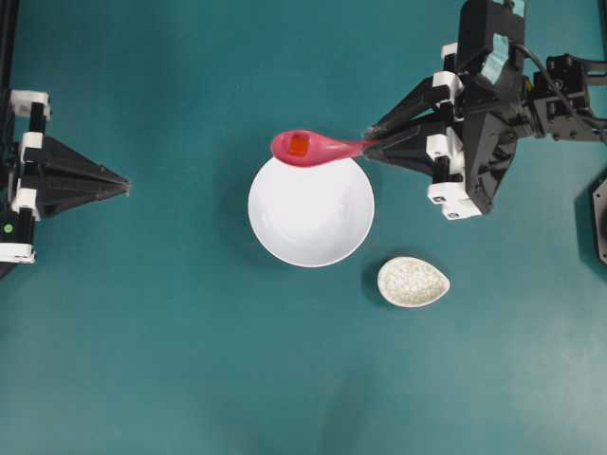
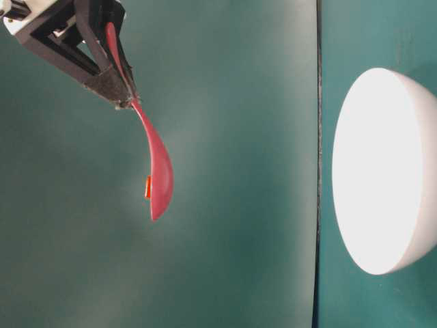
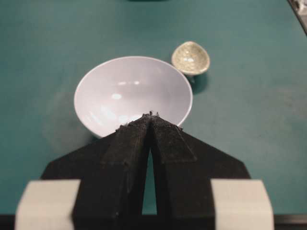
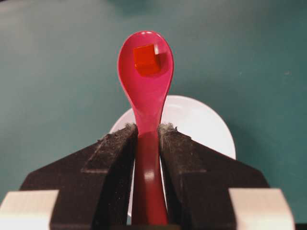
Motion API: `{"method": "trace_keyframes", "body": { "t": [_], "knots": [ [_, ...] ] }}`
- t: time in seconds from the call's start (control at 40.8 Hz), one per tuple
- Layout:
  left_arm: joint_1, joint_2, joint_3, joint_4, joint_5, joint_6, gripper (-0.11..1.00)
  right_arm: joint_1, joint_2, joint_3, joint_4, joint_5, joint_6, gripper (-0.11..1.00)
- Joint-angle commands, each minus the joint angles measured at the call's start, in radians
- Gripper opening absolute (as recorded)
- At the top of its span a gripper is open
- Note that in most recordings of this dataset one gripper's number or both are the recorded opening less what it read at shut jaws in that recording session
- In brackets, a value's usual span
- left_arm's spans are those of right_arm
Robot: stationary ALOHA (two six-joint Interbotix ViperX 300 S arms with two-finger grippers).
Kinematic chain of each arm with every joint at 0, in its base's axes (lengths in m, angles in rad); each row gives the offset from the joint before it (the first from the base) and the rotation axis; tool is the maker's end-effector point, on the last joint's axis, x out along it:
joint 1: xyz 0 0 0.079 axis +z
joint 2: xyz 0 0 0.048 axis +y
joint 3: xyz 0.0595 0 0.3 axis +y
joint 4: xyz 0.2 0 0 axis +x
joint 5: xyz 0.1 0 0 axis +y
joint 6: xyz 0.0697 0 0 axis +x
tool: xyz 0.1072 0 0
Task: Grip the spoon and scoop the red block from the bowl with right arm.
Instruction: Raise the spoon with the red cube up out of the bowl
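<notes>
My right gripper [image 1: 373, 145] is shut on the handle of the pink spoon [image 1: 308, 148] and holds it in the air over the far rim of the white bowl [image 1: 311, 227]. The red block [image 1: 299, 145] lies in the spoon's scoop. In the right wrist view the gripper [image 4: 147, 128] clamps the spoon [image 4: 146, 91], with the block [image 4: 146, 59] in the scoop and the bowl [image 4: 201, 124] below. The table-level view shows the spoon [image 2: 158, 171] lifted clear of the bowl [image 2: 382, 171], the block [image 2: 147, 186] on it. My left gripper [image 1: 123, 182] is shut and empty, left of the bowl.
A small speckled oval dish [image 1: 413, 282] sits on the teal table at the bowl's lower right; it also shows in the left wrist view [image 3: 190, 58] beyond the bowl [image 3: 132, 93]. The right arm's body [image 1: 484, 104] fills the upper right corner.
</notes>
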Motion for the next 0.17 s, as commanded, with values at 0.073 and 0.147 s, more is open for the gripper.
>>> {"method": "trace_keyframes", "body": {
  "t": [0.073, 0.147],
  "knots": [
    [-0.003, 0.008, -0.011, 0.002, -0.006, 0.002, 0.00, 0.002, -0.014, -0.012, -0.003, -0.005, 0.002, 0.24],
    [-0.003, 0.006, -0.011, 0.003, -0.006, 0.002, 0.00, 0.002, -0.014, -0.012, -0.003, -0.003, 0.002, 0.24]
  ]
}}
